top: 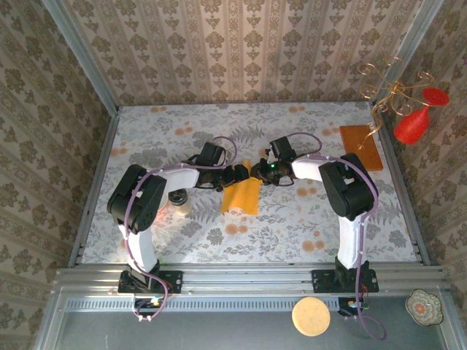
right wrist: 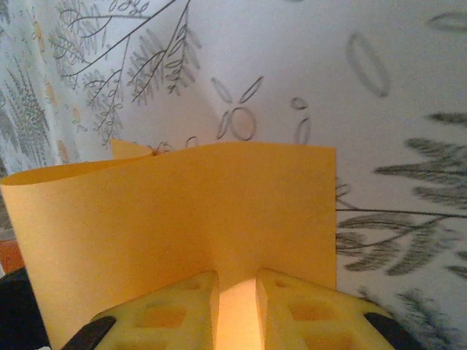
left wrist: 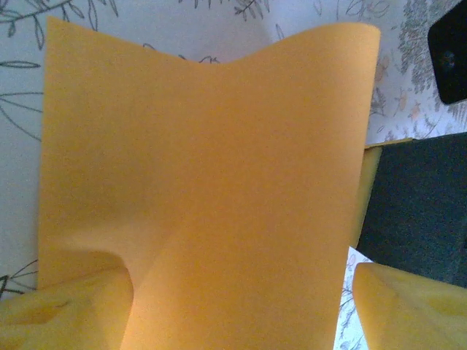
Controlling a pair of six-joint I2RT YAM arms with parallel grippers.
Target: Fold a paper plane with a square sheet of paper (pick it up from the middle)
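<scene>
I work in a lab test cell dressed up to look like a home. The walls point(top: 241, 51) around me are flat panels of damask wallpaper, set between bare aluminium posts point(top: 80, 51). My two arm bases point(top: 142, 281) are bolted to a slotted aluminium rail point(top: 248, 277) along the near edge of the counter point(top: 219, 124), which is covered in a floral print like a household tablecloth. Homely props sit at the edges: a red ornament on gilt wire point(top: 412, 124), a small patterned dish point(top: 425, 306) and a round tan disc point(top: 311, 316).
</scene>
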